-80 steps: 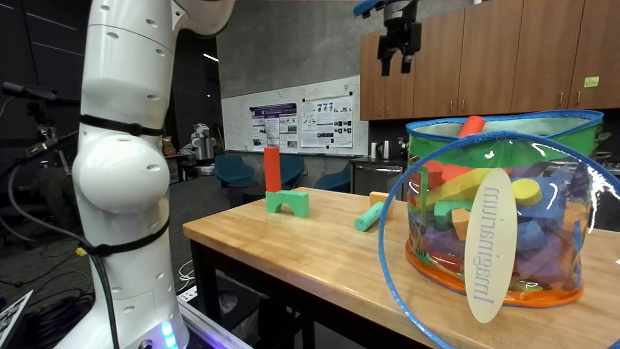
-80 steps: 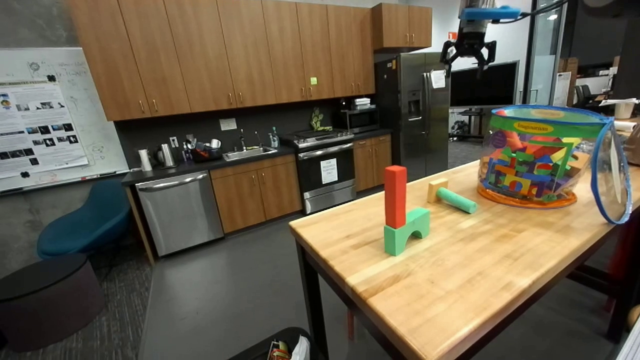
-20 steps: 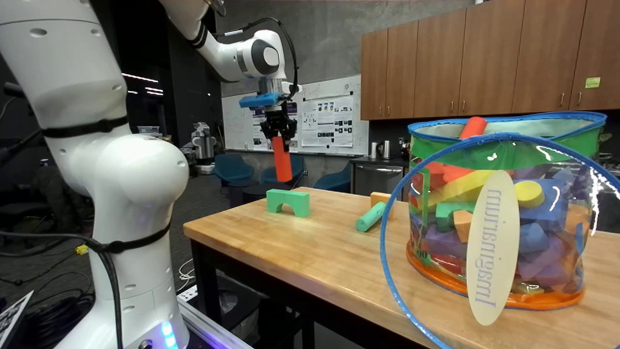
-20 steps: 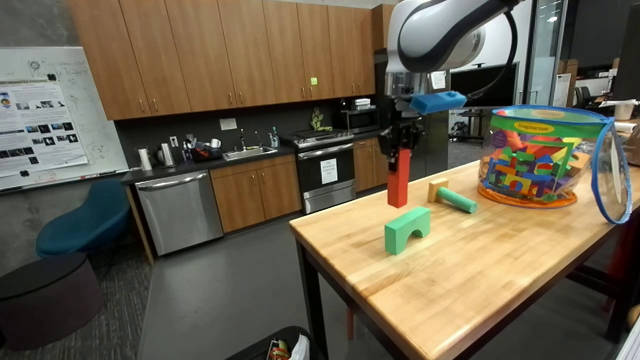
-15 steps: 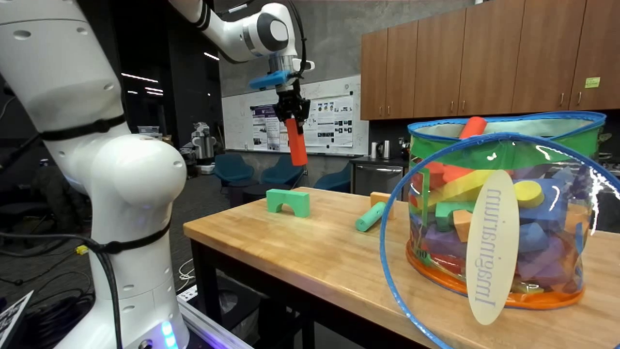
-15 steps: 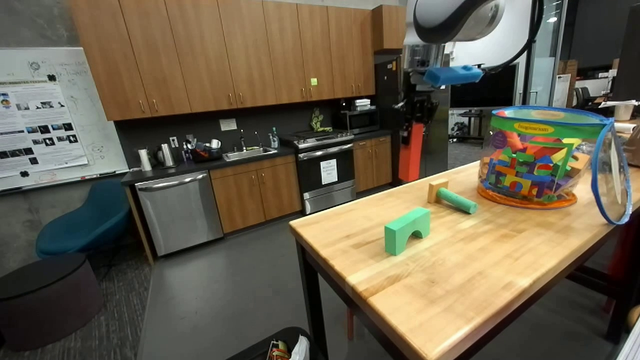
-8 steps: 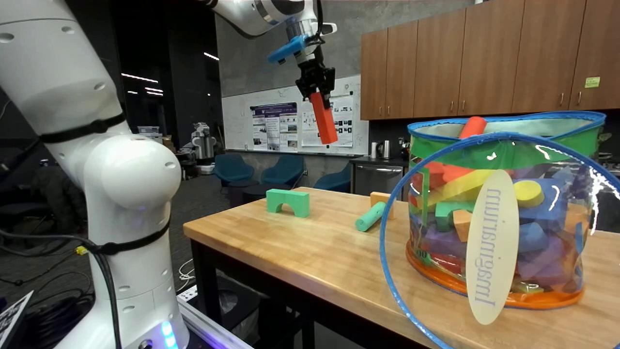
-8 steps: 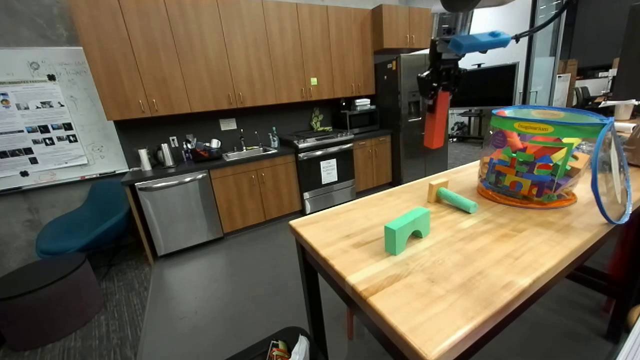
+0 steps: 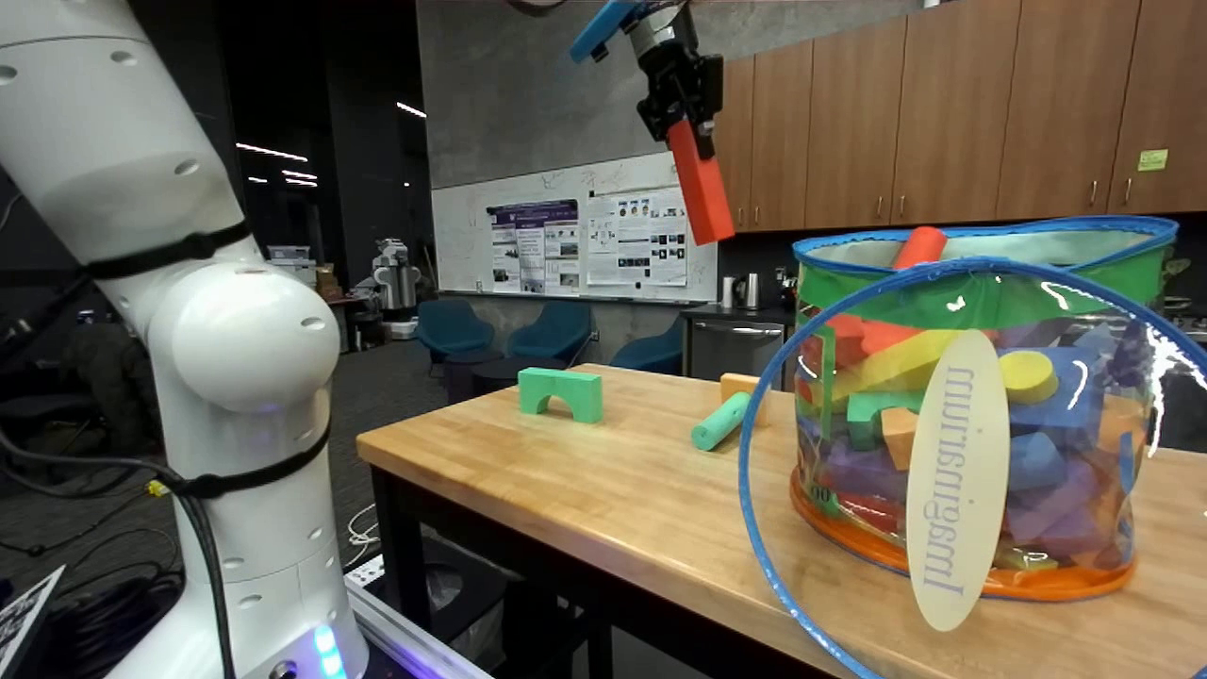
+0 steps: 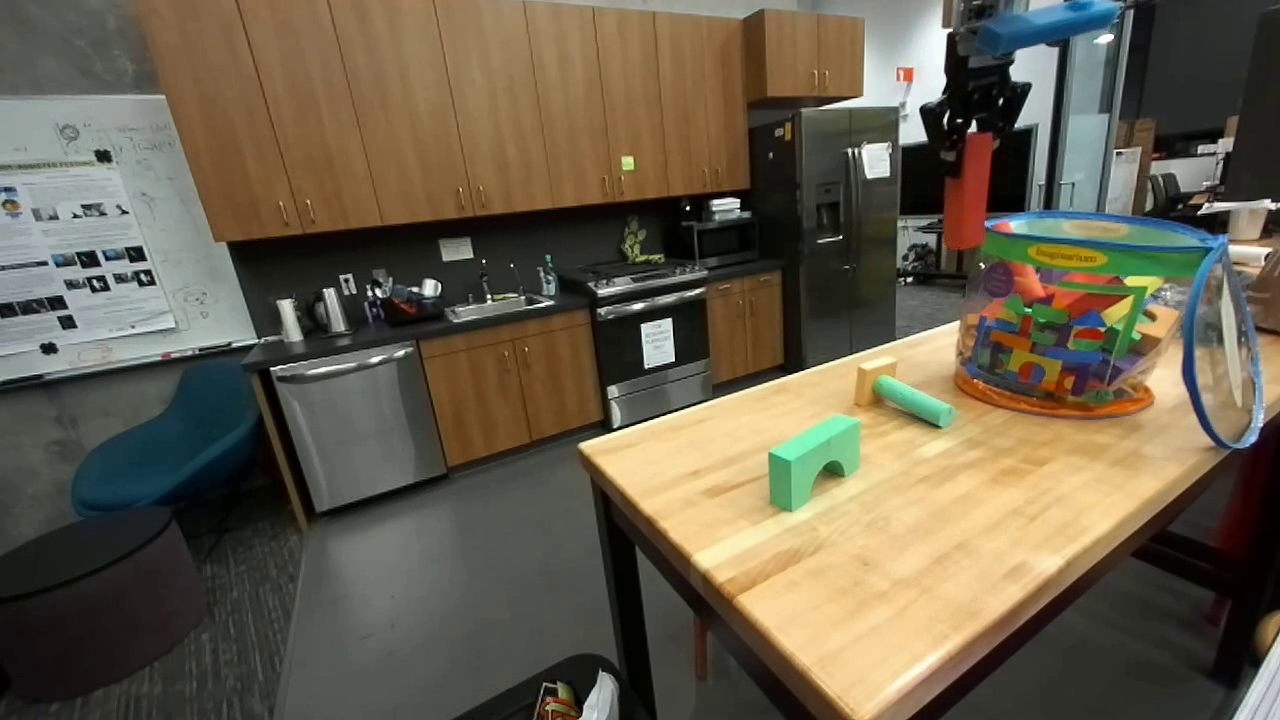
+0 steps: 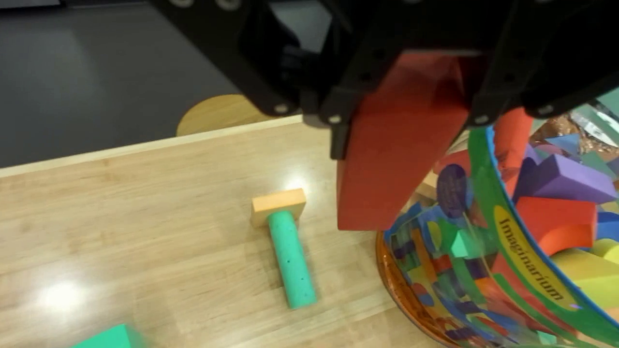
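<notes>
1. The red block (image 9: 702,189) hangs tilted in the air, above the table (image 10: 950,540) and near the rim of the clear bag (image 10: 1150,262).
2. The gripper (image 11: 410,128) pinches the block's upper end between its fingers, which partly hide it.
3. The table has a light, glossy wooden top on dark legs; beyond its edge the wrist view shows a rounded wooden surface (image 11: 220,113), partly covered by the gripper.
4. Around stand wooden cupboards (image 10: 450,110), a stove (image 10: 650,350), a fridge (image 10: 845,250), a whiteboard (image 9: 462,231) and teal chairs (image 9: 552,325).
5. The white arm (image 9: 245,339) runs off the top in an exterior view. Glare and plastic blur the bag's lower contents.
6. A green cylinder (image 11: 291,261) lies with one end at a tan block (image 11: 278,203); whether they touch is unclear. A green arch (image 10: 800,470) stands apart, cut off in the wrist view.
7. The bag is heaped with coloured blocks (image 11: 566,179); a red cylinder (image 9: 920,247) pokes above its rim, and its round lid (image 10: 1222,340) hangs down.
</notes>
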`<state>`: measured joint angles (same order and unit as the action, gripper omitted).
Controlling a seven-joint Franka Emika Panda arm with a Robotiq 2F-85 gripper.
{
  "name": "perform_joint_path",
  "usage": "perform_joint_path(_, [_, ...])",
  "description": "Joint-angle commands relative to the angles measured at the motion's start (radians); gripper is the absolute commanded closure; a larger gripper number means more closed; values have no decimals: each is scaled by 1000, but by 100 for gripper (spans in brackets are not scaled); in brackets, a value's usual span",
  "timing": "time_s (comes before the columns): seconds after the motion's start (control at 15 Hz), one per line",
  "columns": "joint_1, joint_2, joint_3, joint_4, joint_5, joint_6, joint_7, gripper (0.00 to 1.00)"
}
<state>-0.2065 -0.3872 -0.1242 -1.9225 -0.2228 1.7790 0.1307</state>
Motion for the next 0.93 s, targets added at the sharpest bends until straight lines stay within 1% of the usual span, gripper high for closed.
perform_joint_path(0.0, [-30, 47, -51, 109, -12, -46, -10, 84])
perform_joint_path(0.27, [-57, 95, -107, 197, -3, -50, -5, 84])
perform_joint_path(0.67, [-99, 188, -160, 300, -15, -42, 34, 84])
perform_joint_path(0.87, [-117, 245, -190, 349, 0, -42, 47, 84])
